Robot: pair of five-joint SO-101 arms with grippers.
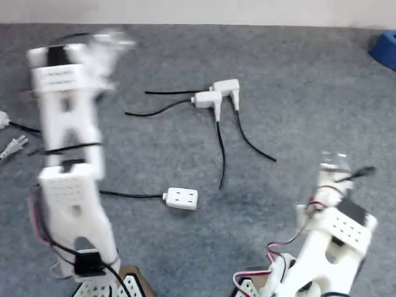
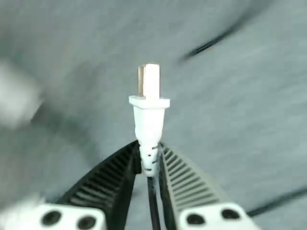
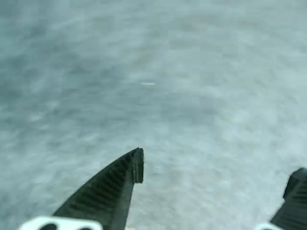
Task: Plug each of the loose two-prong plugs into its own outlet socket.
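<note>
My left pincer point(image 2: 149, 155) is closed on a white two-prong plug point(image 2: 149, 112), clamping its ribbed tail where the black cord leaves it; the prongs point away from me, over the grey carpeted table point(image 2: 249, 120); the plug touches nothing but my fingers. In the high view, my left arm point(image 1: 67, 154) stands tall at the left side of the table. My right pincer point(image 3: 218, 172) is wide open and holds nothing; its two black fingers are well apart above the grey surface; my right arm point(image 1: 337, 232) sits at the near right corner. Between the two arms a white socket block point(image 1: 181, 198) lies flat on the table; its black cord runs off toward my left arm. Farther back, near the middle, two white joined plug-and-socket pairs lie touching side by side, each with two black cords. At the far left edge a second loose plug point(image 1: 12, 147) lies on the table; a blue object point(image 1: 385, 49) sits at the far right corner.
</note>
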